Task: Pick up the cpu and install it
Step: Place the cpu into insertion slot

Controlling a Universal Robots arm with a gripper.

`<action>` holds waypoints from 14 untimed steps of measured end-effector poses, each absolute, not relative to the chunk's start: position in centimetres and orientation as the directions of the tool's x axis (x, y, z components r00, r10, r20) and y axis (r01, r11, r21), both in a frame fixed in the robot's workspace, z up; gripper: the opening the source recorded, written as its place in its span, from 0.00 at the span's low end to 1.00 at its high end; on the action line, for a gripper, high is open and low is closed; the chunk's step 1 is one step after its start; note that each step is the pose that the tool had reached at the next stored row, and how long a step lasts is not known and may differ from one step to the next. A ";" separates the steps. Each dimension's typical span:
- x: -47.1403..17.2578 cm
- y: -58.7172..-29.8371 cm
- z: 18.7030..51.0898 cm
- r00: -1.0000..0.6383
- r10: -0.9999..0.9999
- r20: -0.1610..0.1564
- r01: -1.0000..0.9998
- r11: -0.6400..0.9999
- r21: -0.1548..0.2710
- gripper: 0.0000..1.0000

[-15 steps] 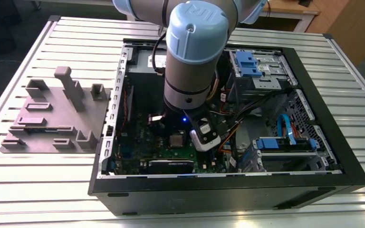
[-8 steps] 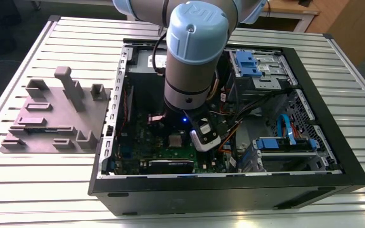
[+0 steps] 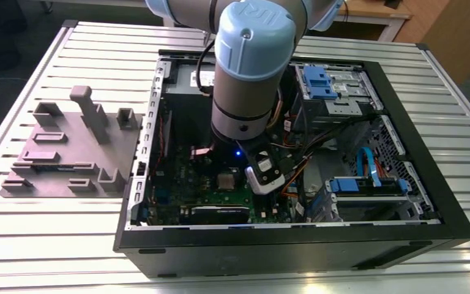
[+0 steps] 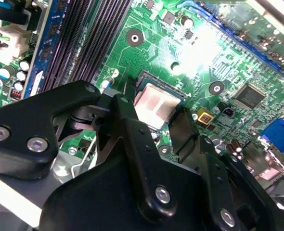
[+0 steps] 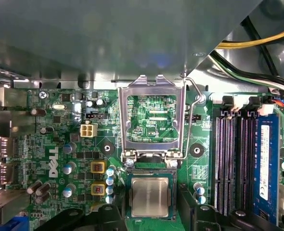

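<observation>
The claw (image 4: pixel 154 108) hangs low over the green motherboard (image 5: pixel 74 144) with its two black fingers (image 4: pixel 125 120) spread wide, gripping nothing. The single cpu (image 5: pixel 150 197) lies flat between them, seated in the one dark socket (image 5: pixel 150 172). Its silvery top faces up, and a gap shows on each side between the chip and the finger.

Just past the fingertips, the socket's metal bracket (image 5: pixel 122 120) stands flipped open, and bare board shows through its window. To one side of the claw sit two small yellow square parts (image 5: pixel 97 167) and one white four-pin connector (image 5: pixel 87 130). To the other side run the dark memory slots (image 5: pixel 224 163), and beyond them one blue memory stick (image 5: pixel 266 159) with a white label. The board carries white printed lettering and the stick's label has small print.

In the exterior view the arm (image 3: pixel 251 67), grey with pale blue caps, reaches straight down into one open black computer case (image 3: pixel 300 251). A small blue light (image 3: pixel 239 153) glows above the claw. Inside the case, farther from the claw toward the exterior view's right, are two blue drive latches (image 3: pixel 320 79).

The case rests on a ribbed aluminium table (image 3: pixel 39 245). Well away from the claw, on the exterior view's left, lies one grey moulded fixture block (image 3: pixel 71 159). Wooden furniture (image 3: pixel 447 30) stands behind the table.
</observation>
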State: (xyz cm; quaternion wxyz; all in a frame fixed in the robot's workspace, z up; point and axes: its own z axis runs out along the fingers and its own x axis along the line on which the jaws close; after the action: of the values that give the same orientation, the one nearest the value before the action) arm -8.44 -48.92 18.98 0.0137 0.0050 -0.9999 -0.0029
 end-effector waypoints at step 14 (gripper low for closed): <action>-8.4 -48.9 18.8 -1.000 -0.010 0.028 -0.010 1.000 0.006 0.45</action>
State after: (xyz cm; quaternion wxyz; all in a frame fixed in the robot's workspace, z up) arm -8.44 -48.93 18.83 0.0140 0.0049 -0.9999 -0.0028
